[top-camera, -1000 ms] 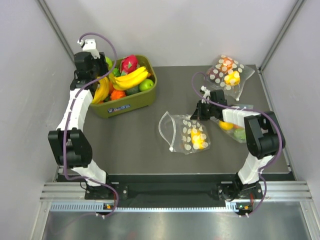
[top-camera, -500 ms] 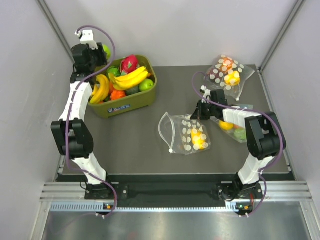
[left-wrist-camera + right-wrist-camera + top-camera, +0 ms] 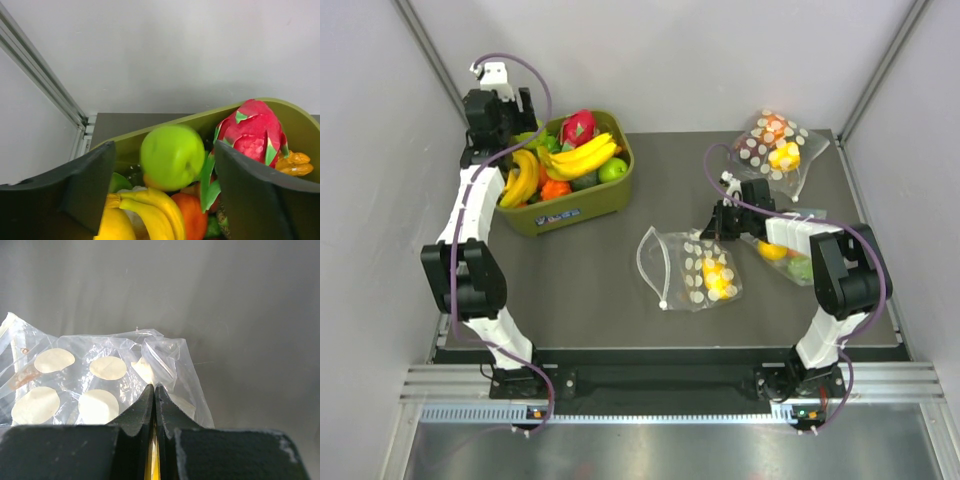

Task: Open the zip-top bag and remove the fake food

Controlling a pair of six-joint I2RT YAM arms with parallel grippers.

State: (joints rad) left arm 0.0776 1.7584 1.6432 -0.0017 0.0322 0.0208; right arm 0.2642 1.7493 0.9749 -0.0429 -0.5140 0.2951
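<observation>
The zip-top bag [image 3: 698, 268] lies flat mid-table, clear with white dots, its mouth gaping to the left and a yellow fruit [image 3: 715, 278] inside. My right gripper [image 3: 718, 228] is shut on the bag's far right corner; in the right wrist view the fingers [image 3: 154, 387] pinch the crumpled plastic [image 3: 100, 385]. My left gripper [image 3: 515, 112] hovers over the back left of the olive bin [image 3: 575, 210], jaws wide. In the left wrist view a blurred green apple [image 3: 172, 156] hangs free between the fingers [image 3: 164, 160], touching neither, above bananas [image 3: 150, 212].
The bin holds banana bunches [image 3: 582, 153], a pink dragon fruit [image 3: 578, 126], orange and green pieces. Another dotted bag [image 3: 775, 145] with orange and yellow pieces lies at the back right. A plain clear bag [image 3: 790, 260] sits under my right arm. Walls stand close on both sides.
My left gripper rose over the bin's back corner, then opened wider; the green apple it held is loose and dropping toward the bin. The right arm and the bag have not moved.
</observation>
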